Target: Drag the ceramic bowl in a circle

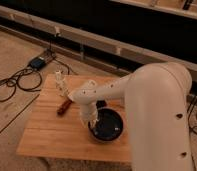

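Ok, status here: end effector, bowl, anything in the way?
End effector down at left rim of bowl. Bowl on table, right of centre. Brown object and white item to its left, apart.
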